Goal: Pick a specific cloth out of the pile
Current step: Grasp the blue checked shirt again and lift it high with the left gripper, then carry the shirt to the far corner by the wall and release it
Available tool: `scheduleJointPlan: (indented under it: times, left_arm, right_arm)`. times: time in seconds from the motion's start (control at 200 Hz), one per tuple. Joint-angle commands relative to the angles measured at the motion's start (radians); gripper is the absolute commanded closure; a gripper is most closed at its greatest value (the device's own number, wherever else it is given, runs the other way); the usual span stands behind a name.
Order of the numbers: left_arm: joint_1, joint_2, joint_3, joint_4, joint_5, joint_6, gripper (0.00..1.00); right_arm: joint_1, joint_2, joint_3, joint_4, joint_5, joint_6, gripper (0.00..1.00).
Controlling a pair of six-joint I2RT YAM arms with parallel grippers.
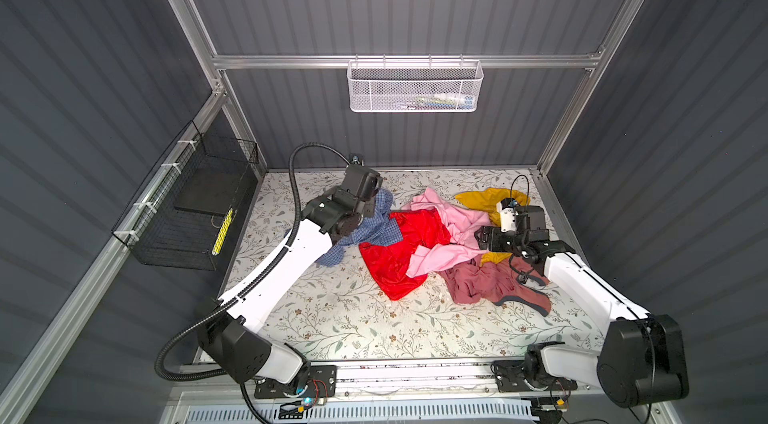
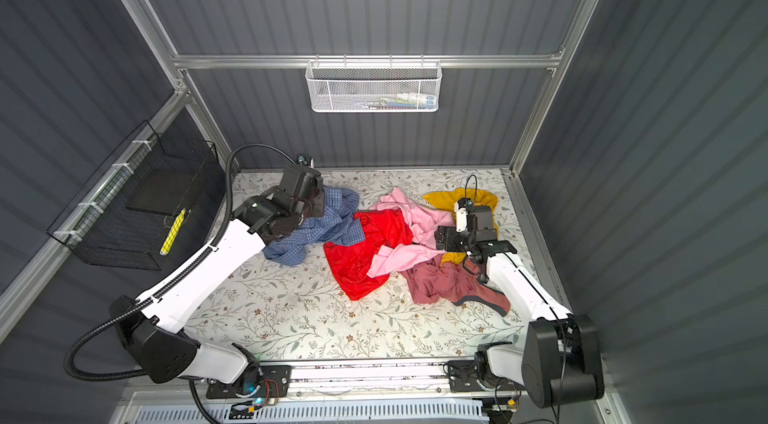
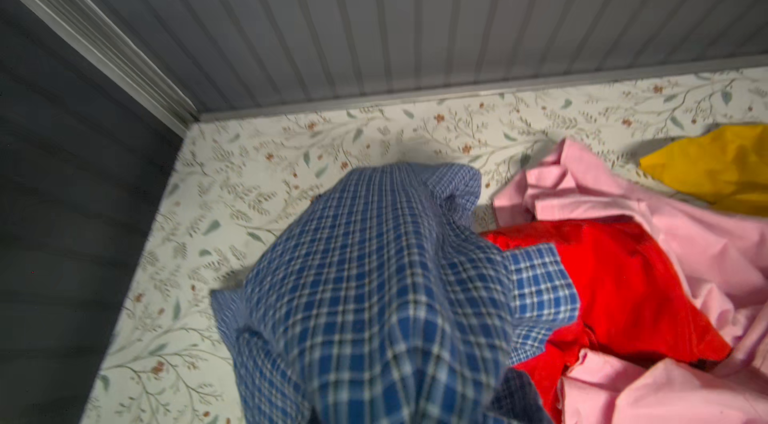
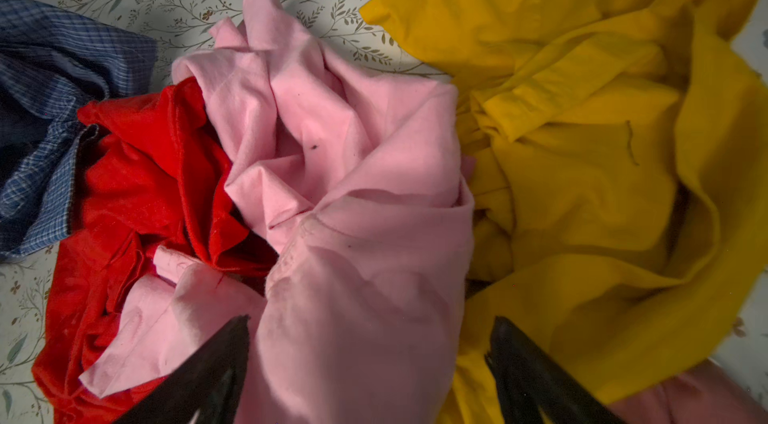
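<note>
now the left hand (image 1: 366,205) is closed tight on the cloth (image 1: 374,230), which lies at the left end of the pile (image 1: 422,235) with one edge on the red garment (image 1: 399,264). the right hand (image 4: 372,320) is spread apart over the pink garment (image 4: 353,176), farther off. bare tabletop (image 1: 332,309) lies in front, so pulling that way looks safe.
</note>
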Motion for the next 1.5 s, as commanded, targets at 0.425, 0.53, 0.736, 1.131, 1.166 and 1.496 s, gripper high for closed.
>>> scheduleJointPlan:
  times: [0.425, 0.53, 0.736, 1.131, 1.166, 1.496]
  left_arm:
    - [0.002, 0.080, 0.671, 0.059, -0.265, 0.585, 1.00]
    - [0.002, 0.073, 0.708, 0.102, -0.239, 0.621, 1.00]
    - [0.002, 0.031, 0.640, 0.268, -0.303, 0.731, 1.00]
    - [0.117, 0.067, 0.587, 0.334, -0.384, 0.910, 1.00]
    - [0.138, 0.060, 0.562, 0.323, -0.383, 0.896, 1.00]
    - [0.339, 0.074, 0.427, 0.189, -0.319, 0.773, 1.00]
  right_arm:
    - [0.004, -0.021, -0.009, 0.040, 0.042, 0.015, 0.09]
    - [0.004, -0.018, -0.009, 0.045, 0.040, 0.019, 0.09]
    - [0.004, -0.009, -0.004, 0.036, 0.022, 0.020, 0.09]
    - [0.008, 0.003, -0.001, 0.034, 0.014, 0.027, 0.09]
    - [0.009, 0.002, -0.002, 0.032, 0.017, 0.027, 0.09]
    - [0.008, -0.033, -0.012, 0.025, 0.063, 0.020, 0.09]
